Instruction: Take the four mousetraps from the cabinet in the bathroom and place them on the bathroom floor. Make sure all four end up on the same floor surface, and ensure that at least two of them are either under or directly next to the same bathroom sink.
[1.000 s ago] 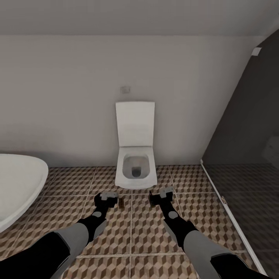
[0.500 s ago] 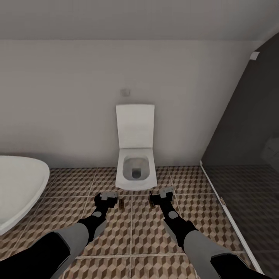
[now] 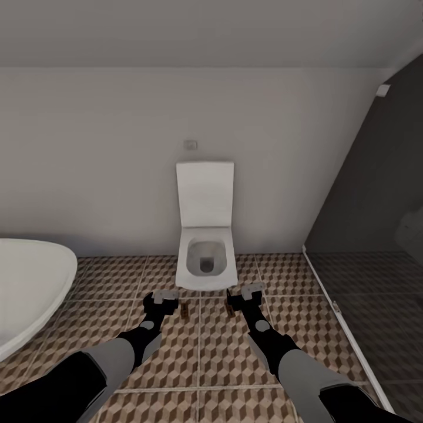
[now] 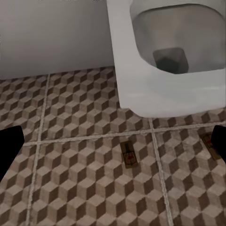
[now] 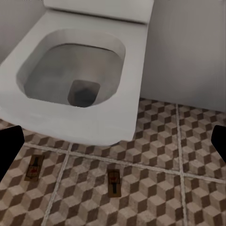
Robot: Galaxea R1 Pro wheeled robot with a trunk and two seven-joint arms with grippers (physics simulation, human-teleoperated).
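Two mousetraps lay flat on the bathroom floor (image 3: 117,329) just in front of the toilet (image 3: 206,258): the left mousetrap (image 3: 184,309) and the right mousetrap (image 3: 230,308), apart from each other. The left gripper (image 3: 163,301) and right gripper (image 3: 247,298) hung above them, jaws spread wide and holding nothing. The risk was plain: the traps sat by the toilet, not a sink, so counting them toward the sink condition would likely fail the task.

White basin (image 3: 29,288) cut off at the frame edge, right mousetrap (image 3: 230,308) half hidden behind right gripper (image 3: 245,298)
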